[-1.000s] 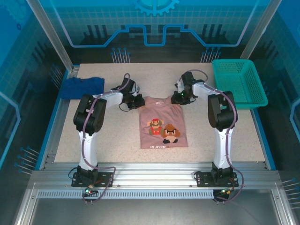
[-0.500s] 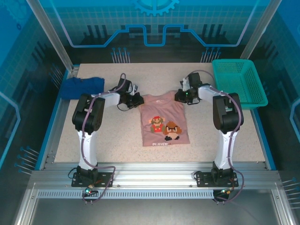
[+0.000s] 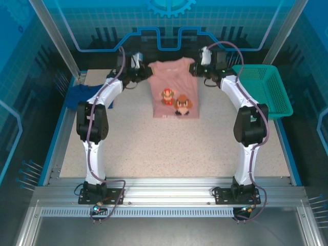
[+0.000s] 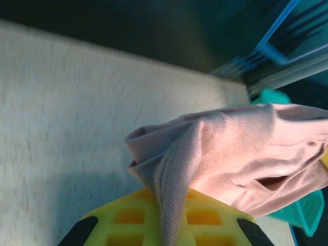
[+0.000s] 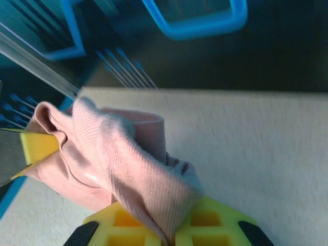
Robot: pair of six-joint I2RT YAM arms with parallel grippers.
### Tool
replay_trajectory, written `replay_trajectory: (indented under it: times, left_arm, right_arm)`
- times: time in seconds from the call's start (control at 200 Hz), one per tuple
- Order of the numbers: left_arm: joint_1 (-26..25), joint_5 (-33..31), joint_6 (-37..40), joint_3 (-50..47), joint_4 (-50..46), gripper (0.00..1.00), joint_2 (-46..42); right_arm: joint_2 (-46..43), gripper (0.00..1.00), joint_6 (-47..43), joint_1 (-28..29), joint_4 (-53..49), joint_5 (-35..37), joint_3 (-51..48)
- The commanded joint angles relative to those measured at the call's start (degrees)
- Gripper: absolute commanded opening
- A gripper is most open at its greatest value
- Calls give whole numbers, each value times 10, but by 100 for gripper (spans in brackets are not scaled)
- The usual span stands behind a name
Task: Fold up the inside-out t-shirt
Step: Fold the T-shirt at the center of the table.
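Dusty-pink t-shirt, pixel-game print facing out, hangs stretched btwn two robot arms just left of the teal basket. Its collar end is raised off the table; its hem end rests on the surface.

The right gripper, close to the basket's far-left corner, is pinching one shoulder corner. Its wrist view shows a bunched wad of ribbed fabric clamped btwn yellow pads. The left gripper, on the shirt's side away from the basket, pinches the other shoulder corner the same way, w/ cloth draped over its own pads.

A dark blue cloth lies well apart from the basket, at the opposite far corner of the table, untouched.

Progress, by the look of it: the shirt reads as a narrow panel w/ no sleeves sticking out, so the lengthwise folds appear done, approx. halfway. Left to do: lay the collar end over toward the hem for the crosswise fold, let go, and leave a tidy rectangle. Whether the garment is inside out at this point can't be told for sure, though the print shows outward.
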Motion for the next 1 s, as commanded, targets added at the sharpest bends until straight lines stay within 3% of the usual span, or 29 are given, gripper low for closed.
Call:
replay_trajectory:
  times: [0.0,0.08,0.19,0.465,0.655,0.835,0.995]
  left_arm:
    - [10,2,33,50,-37,0,-43]
    - [10,15,44,39,-36,0,-61]
    - [8,47,40,-47,12,0,-101]
    - [-26,75,-22,-416,193,0,-273]
    - [-98,36,-39,-627,212,0,-406]
    - [-115,-6,-50,-669,205,0,-398]
    - [-89,-21,-57,-652,217,0,-340]
  right_arm:
    - [-16,0,-21,-9,-9,-12,62]
    - [-27,0,-31,-6,-6,-27,55]
    - [-68,0,-51,2,26,-42,-41]
    - [-230,1,-42,26,113,-55,-382]
    - [-347,1,-9,60,99,-25,-580]
    - [-366,2,-13,71,52,37,-607]
    - [-292,4,-38,71,7,56,-525]
